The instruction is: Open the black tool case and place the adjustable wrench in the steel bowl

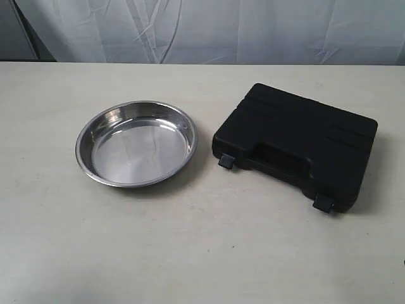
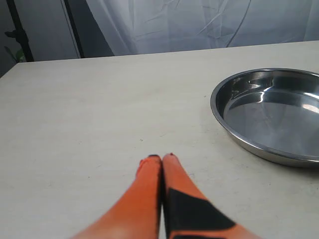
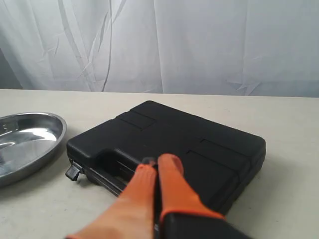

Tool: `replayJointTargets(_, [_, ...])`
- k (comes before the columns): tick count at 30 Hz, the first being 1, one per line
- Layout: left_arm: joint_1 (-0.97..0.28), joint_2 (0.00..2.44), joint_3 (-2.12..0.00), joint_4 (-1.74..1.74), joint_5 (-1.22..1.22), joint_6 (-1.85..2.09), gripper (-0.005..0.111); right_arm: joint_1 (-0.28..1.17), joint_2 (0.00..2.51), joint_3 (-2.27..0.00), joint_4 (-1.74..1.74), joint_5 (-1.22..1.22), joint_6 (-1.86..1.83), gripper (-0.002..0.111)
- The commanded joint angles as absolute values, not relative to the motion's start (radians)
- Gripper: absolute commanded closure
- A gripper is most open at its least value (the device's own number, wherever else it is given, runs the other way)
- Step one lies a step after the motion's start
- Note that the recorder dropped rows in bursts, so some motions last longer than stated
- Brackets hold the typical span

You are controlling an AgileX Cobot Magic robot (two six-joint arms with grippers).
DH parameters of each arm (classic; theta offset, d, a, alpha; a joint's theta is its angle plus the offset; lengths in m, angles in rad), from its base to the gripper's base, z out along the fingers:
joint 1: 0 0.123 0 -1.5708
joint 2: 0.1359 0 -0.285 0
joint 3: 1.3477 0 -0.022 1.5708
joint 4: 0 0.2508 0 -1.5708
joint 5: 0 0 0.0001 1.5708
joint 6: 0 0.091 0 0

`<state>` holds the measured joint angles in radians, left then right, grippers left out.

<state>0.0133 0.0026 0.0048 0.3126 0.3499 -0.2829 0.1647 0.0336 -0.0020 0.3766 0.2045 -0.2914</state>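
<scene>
The black tool case lies closed on the right of the table, its two grey latches hanging at the front edge. The steel bowl sits empty to its left. No adjustable wrench shows in any view. Neither arm appears in the exterior view. My left gripper is shut, its orange fingers pressed together over bare table, the steel bowl off to one side. My right gripper is shut too and hovers in front of the black tool case near its handle recess.
A white curtain hangs behind the table's far edge. Pale tabletop stretches in front of the bowl and the case. One grey latch sticks out at the case's corner nearest the steel bowl.
</scene>
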Motion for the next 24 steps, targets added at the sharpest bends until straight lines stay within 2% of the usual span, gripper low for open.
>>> replayJointTargets(1, [0.017, 0.0, 0.0, 0.319, 0.344, -0.285, 0.107, 0.16, 0.027, 0.0, 0.375, 0.196, -0.292, 0.109])
replayJointTargets(6, [0.017, 0.0, 0.0, 0.319, 0.344, -0.285, 0.107, 0.16, 0.027, 0.0, 0.375, 0.196, -0.292, 0.109])
replayJointTargets(8, [0.017, 0.0, 0.0, 0.319, 0.344, -0.285, 0.107, 0.16, 0.027, 0.0, 0.427, 0.122, -0.271, 0.109])
replayJointTargets(9, [0.017, 0.0, 0.0, 0.319, 0.344, -0.285, 0.107, 0.16, 0.027, 0.0, 0.53, 0.075, -0.224, 0.109])
replayJointTargets(12, [0.017, 0.0, 0.0, 0.319, 0.344, -0.285, 0.107, 0.16, 0.027, 0.0, 1.191, -0.145, -0.066, 0.109])
replayJointTargets(14, [0.017, 0.0, 0.0, 0.319, 0.344, -0.285, 0.107, 0.16, 0.027, 0.0, 1.431, -0.197, -0.027, 0.109])
replayJointTargets(21, [0.017, 0.0, 0.0, 0.319, 0.344, -0.285, 0.107, 0.16, 0.027, 0.0, 1.478, -0.208, -0.022, 0.109])
replayJointTargets(24, [0.017, 0.0, 0.0, 0.319, 0.344, -0.285, 0.107, 0.16, 0.027, -0.041, 1.368, -0.233, -0.024, 0.109])
